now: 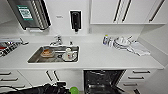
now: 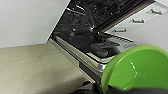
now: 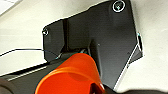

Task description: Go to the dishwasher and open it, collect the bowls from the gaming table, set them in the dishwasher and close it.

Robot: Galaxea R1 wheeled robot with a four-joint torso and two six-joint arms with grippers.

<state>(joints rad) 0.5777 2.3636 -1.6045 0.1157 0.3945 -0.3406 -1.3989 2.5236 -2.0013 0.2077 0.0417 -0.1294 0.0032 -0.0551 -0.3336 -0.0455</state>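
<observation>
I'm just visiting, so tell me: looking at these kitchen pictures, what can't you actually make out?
- Dishwasher racks: head view, cut off by the lower edge, dark inside.
- Green bowl: left wrist view, its base cut off by the edge, so the grip is unseen.
- Orange cup: right wrist view, its lower part is cut off too.
- Items in the sink: head view, too blurred to name.

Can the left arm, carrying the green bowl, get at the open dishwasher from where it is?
Probably yes. The dishwasher stands open with its door folded down, and the green bowl sits just off the door's edge with nothing between them. The dark racks look reachable over the door.
</observation>
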